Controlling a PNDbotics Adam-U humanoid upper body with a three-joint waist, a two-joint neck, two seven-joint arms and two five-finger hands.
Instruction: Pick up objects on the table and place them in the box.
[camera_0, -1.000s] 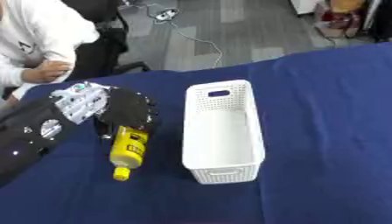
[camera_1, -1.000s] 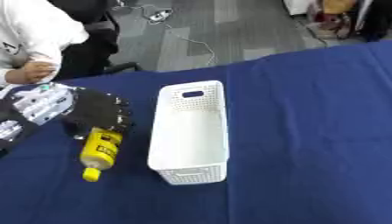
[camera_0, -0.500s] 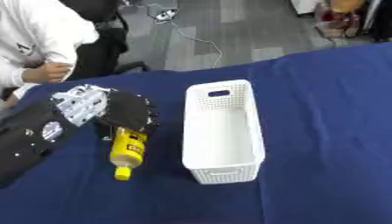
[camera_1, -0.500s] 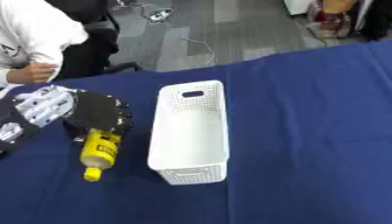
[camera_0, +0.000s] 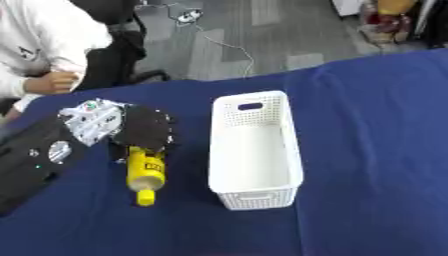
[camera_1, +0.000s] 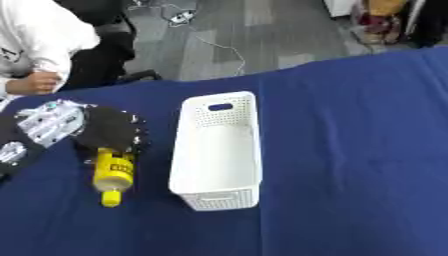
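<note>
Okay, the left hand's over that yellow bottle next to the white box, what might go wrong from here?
The left hand covers only the base end of the yellow bottle, which lies flat on the blue table. Held that far from its middle, it may tip or slip when lifted. The white box stands close on the bottle's right, so a swinging cap end might knock its wall and shift it. Whether the fingers have closed round the bottle cannot be seen.

The table (camera_0: 376, 150) wears a matt blue cloth, lightly creased. The box (camera_0: 255, 150) looks like white plastic, perforated near its rim, smooth and faintly shiny inside. The bottle (camera_0: 145, 172) is glossy yellow plastic with a dark label. The left hand (camera_0: 131, 129) is matt black with silver metal-looking parts.
</note>
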